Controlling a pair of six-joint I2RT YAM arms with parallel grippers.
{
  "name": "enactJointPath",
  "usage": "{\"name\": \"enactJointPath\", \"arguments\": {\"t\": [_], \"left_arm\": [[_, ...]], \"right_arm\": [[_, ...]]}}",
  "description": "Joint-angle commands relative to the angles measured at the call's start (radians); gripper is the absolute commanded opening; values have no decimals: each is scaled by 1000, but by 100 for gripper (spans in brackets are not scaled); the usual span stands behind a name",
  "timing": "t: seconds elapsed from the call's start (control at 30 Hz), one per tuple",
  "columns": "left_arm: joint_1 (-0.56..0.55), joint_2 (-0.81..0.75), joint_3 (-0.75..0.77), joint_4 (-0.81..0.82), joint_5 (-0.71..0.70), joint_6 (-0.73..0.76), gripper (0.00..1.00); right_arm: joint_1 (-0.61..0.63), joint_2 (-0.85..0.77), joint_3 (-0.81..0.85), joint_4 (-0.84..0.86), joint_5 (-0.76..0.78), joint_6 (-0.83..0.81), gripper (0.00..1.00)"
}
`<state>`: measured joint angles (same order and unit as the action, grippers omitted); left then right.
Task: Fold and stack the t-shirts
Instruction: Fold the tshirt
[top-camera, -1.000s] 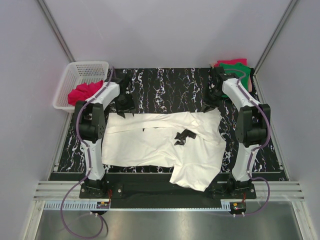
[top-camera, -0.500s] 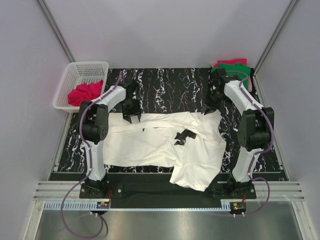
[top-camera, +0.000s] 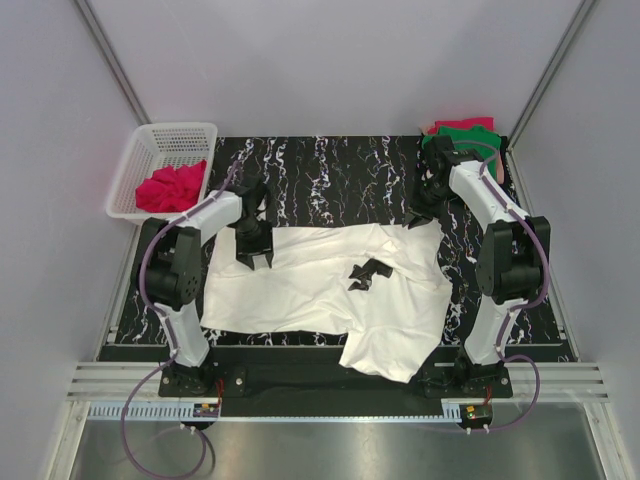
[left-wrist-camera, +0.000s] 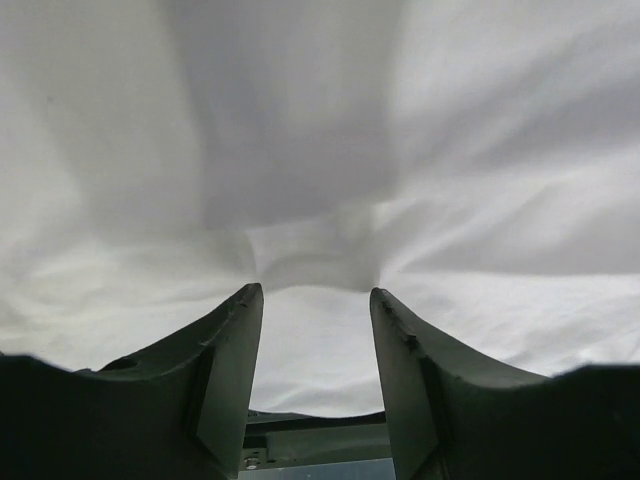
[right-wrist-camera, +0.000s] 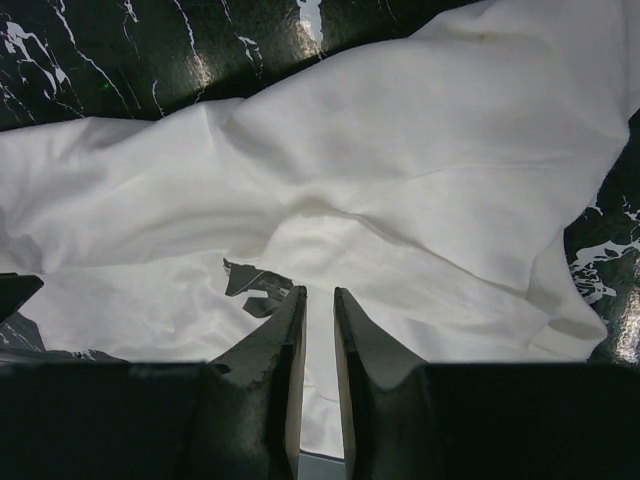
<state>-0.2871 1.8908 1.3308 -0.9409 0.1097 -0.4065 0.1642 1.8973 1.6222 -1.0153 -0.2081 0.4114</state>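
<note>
The white t-shirt lies spread over the desk. Left tool, jaws half apart, is empty over the cloth (far left side); right tool, nearly closed, hovers near the far right corner.

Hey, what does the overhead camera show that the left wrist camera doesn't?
Only overhead: the basket holding the pinkish-red shirt, the green shirt at the far right corner, the right gripper and the marbled mat. Only left wrist: cloth lying loose below the open, empty fingers of the left gripper. Both: the white t-shirt.
</note>
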Motion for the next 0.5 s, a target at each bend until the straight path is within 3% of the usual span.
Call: {"name": "enactJointPath", "arguments": {"t": [0.0,0.2,0.47], "left_arm": [[-3,-120,-47,14,-15,23,52],[-3,-122,23,22,-31,18,52],[-47,126,335,31,45,-22,51]], "right_arm": [[12,-69,11,-8,-1,13,23],[14,-87,10,-20,12,15,23],[14,-70,27,-16,3,-5,22]]}}
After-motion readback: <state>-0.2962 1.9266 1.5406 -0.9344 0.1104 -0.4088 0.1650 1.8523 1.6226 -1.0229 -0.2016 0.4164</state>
